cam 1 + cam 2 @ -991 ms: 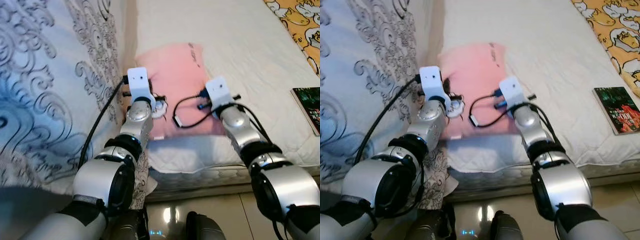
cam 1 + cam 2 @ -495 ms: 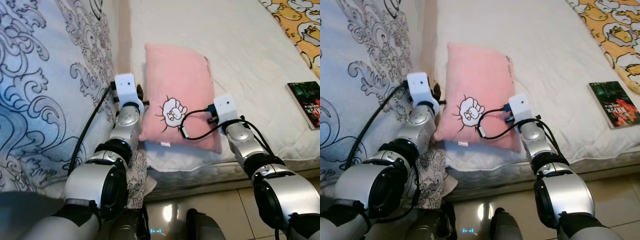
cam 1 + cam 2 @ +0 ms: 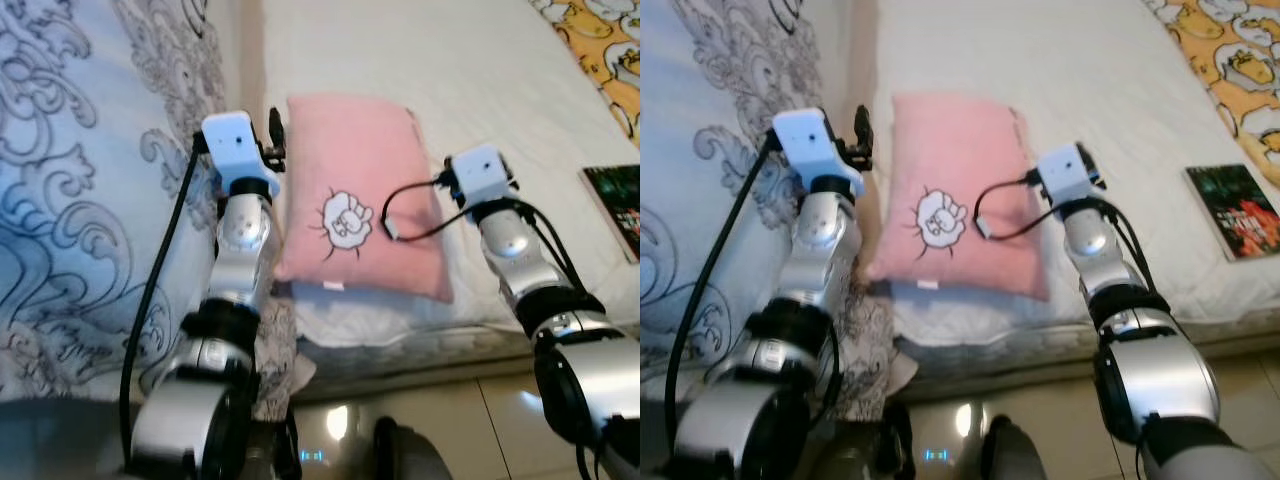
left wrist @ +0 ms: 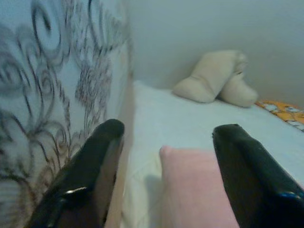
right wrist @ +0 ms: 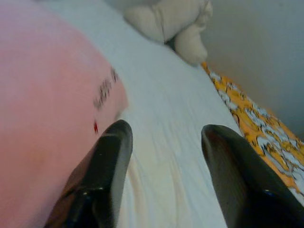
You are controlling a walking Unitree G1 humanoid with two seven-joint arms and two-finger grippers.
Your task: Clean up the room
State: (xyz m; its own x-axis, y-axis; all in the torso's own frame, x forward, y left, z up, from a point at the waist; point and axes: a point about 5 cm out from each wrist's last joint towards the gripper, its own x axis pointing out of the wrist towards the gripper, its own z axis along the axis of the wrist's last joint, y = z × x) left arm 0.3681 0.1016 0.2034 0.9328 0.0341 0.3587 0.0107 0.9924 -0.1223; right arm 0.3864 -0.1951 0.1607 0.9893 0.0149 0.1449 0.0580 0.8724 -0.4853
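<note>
Left eye view, centre of frame: one pink pillow (image 3: 361, 205) with a small white cartoon print (image 3: 346, 213), lying lengthwise on a white mattress (image 3: 480, 80); its near end reaches the mattress's front edge. Left third of frame: bedding with a grey scroll pattern (image 3: 70, 160), running alongside the mattress. Upper right corner: a yellow cartoon-print blanket (image 3: 600, 50). Right edge, mid-height: a dark-covered book (image 3: 618, 200) lying flat on the mattress, well apart from the pillow. Bottom of frame: glossy pale floor tiles (image 3: 440, 420).

Left gripper (image 4: 166, 137): raised just beside the pillow's left edge, between pillow and patterned bedding; fingers spread wide, nothing between them. In the left wrist view the pillow's corner sits low in the gap, not touched by either finger.

Right gripper (image 5: 164, 135): positioned at the pillow's right edge, above the mattress; fingers spread wide, empty. In the right wrist view the pink fabric, with a line of small dark lettering (image 5: 105, 89), occupies the left half, and the white mattress lies between the fingers.

Both wrist views, upper part of frame: two cream cushions (image 4: 216, 78) stacked against the far wall at the head of the bed. Right wrist view, right edge: the yellow blanket's border.

Each arm carries a white camera block and a loose black cable (image 3: 415, 205).
</note>
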